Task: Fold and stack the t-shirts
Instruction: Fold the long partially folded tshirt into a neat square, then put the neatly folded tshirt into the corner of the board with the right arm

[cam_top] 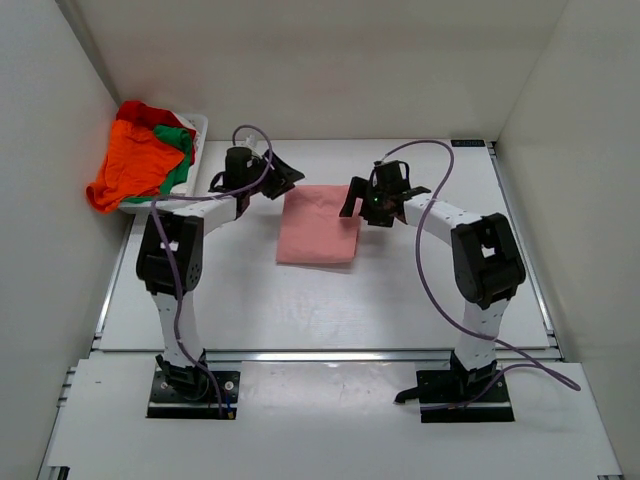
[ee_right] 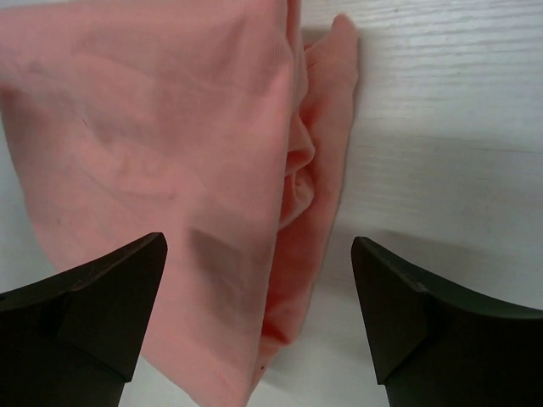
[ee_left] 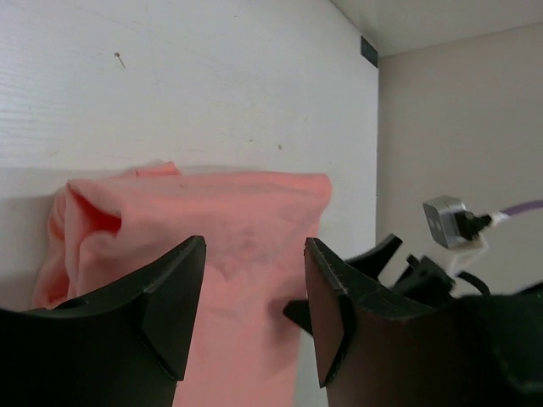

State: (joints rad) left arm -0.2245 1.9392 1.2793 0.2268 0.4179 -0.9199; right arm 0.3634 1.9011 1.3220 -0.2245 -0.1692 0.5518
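Bright even light, soft shadows, near fingers blurred

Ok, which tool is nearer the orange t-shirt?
Left. The left tool is just right of the orange t-shirt, at the pink t-shirt's left edge; the right tool is farther off, at that shirt's right edge.

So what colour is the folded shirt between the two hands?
The shirt is plain salmon pink, clearest in the right wrist view.

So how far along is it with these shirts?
Early on. The salmon pink shirt lies folded mid-table, its edge layers uneven. The left end effector and right end effector hover open by its far corners, gripping nothing. The orange shirt, green shirt and red shirt sit crumpled in the white bin, unfolded and unstacked.
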